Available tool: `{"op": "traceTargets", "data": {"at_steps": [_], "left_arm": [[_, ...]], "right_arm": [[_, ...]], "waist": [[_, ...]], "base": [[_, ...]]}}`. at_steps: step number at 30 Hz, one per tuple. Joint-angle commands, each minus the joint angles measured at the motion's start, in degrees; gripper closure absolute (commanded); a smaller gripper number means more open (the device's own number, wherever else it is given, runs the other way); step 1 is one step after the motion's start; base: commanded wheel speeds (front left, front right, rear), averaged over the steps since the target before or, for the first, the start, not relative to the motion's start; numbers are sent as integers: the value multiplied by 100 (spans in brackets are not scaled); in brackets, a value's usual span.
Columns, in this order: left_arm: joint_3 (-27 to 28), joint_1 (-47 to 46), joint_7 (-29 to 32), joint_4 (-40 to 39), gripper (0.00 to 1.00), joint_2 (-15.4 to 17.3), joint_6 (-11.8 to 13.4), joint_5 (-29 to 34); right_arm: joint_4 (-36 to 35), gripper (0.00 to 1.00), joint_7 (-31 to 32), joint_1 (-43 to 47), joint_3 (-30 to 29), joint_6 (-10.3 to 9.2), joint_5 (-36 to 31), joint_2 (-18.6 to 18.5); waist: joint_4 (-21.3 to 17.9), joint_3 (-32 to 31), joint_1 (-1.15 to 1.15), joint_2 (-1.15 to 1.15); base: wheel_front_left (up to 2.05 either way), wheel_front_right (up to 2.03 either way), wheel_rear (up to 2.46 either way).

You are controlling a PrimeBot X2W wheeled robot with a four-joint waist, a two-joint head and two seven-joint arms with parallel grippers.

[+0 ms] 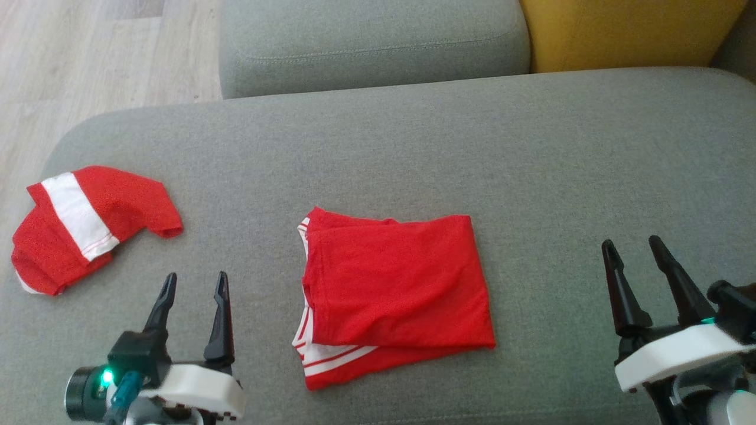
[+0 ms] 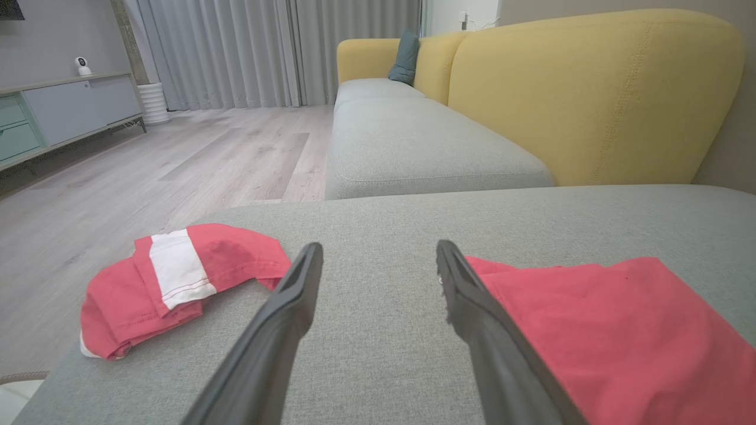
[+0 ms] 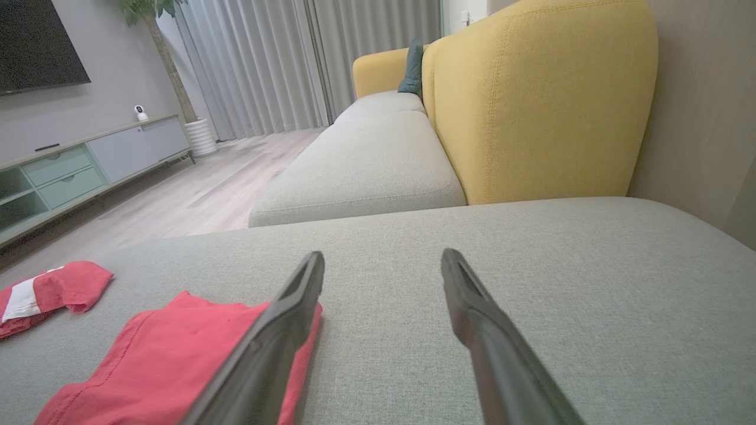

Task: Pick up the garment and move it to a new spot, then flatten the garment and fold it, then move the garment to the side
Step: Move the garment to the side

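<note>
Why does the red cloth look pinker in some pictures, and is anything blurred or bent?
Head view: even, soft light, folded garment deep red, right gripper slightly smeared at its base. Left wrist view: colours washed pinkish, near fingers soft-edged and stretched by the wide lens. Right wrist view: same paleness, faint shadows.

Around the folded garment (image 1: 396,295), bare grey cushion (image 1: 561,165) lies open to its right and beyond it. To its left, well apart, a crumpled red-and-white garment (image 1: 88,227) takes up the cushion's edge. Far beyond it a yellow backrest (image 1: 626,29) rises, seemingly just past the cushion's rim.
</note>
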Motion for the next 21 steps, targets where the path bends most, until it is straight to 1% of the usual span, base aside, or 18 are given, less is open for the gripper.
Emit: {"op": "traceTargets", "data": {"at_steps": [1, 9, 15, 18, 21], "left_arm": [[208, -187, -16, -201, 0, 113, 20, -46], [183, -280, -61, -202, 0, 112, 33, -49], [109, -661, -114, -307, 0, 88, -13, 15], [99, -943, -185, -297, 0, 46, -65, 15], [103, -1164, -255, -197, 0, -22, -101, -7]], "right_arm": [[-231, 0, 20, -136, 99, -5, -46, -74], [-302, 0, 102, -154, 37, -5, -128, -96], [-339, 0, 226, -320, 83, -5, -223, -183], [-115, 0, 324, -501, 247, -5, -289, -223], [266, 0, 357, -698, 478, -5, -287, -187]], "waist": [[-1, 4, 0, 0], [21, 108, 0, 0], [229, 596, 0, 0], [394, 925, 0, 0], [569, 1143, 0, 0]], "base": [[0, 0, 0], [0, 0, 0], [0, 0, 0], [0, 0, 0], [0, 0, 0]]}}
